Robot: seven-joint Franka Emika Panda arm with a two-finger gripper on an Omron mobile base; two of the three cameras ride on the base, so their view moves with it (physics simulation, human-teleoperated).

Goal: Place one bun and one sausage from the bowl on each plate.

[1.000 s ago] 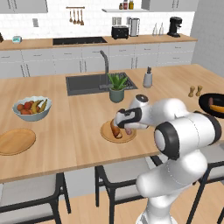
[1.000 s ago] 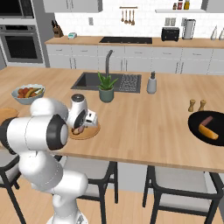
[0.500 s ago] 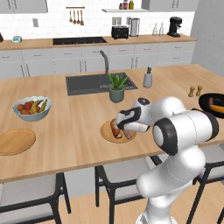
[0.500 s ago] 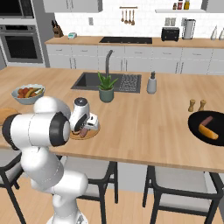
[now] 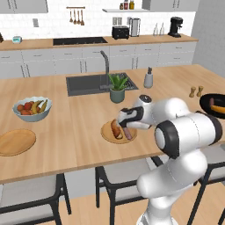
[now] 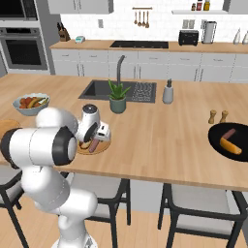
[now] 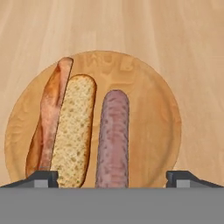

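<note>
Sausage (image 7: pixel 113 139) now lies beside bun (image 7: pixel 74 129) on plate (image 7: pixel 157 109) (released); fingers (image 7: pixel 43 177) spread wide, lifted slightly.

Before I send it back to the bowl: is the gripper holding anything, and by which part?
Nothing. The gripper hangs open over the wooden plate, its jaws spread wide; the sausage and the bun lie free on the plate.
</note>
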